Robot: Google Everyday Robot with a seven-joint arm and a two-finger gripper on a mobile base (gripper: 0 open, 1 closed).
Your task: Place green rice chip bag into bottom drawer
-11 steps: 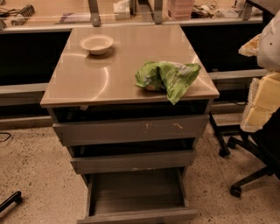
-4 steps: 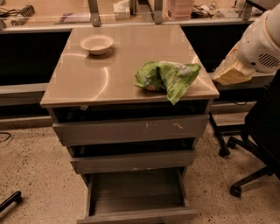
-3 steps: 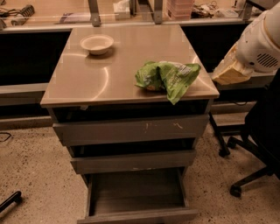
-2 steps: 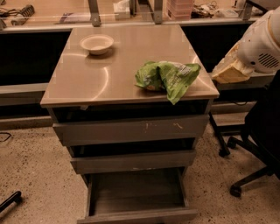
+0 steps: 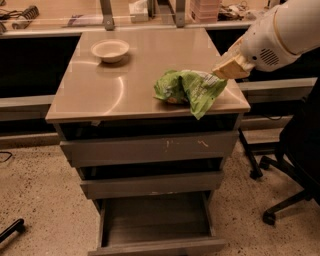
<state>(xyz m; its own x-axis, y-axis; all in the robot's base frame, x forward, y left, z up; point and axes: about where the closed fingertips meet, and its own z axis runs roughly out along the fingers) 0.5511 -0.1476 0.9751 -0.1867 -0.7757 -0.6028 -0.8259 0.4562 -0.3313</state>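
The green rice chip bag [image 5: 189, 90] lies crumpled on the right front part of the tan cabinet top [image 5: 110, 95], one corner hanging over the front edge. The gripper [image 5: 227, 69] comes in from the upper right on a white arm, and its cream tip is at the bag's right edge. The bottom drawer [image 5: 155, 220] is pulled out below, its dark grey inside showing nothing in it.
A cream bowl [image 5: 110, 50] sits at the back left of the top. The scratched-front top drawer [image 5: 150, 148] and the middle drawer [image 5: 150, 184] stick out slightly. A black office chair [image 5: 295, 165] stands right of the cabinet. A cluttered counter [image 5: 125, 12] runs behind.
The arm has moved left toward the bag, and its tip now reaches the bag's right edge. The bag, the bowl and the drawers have not moved.
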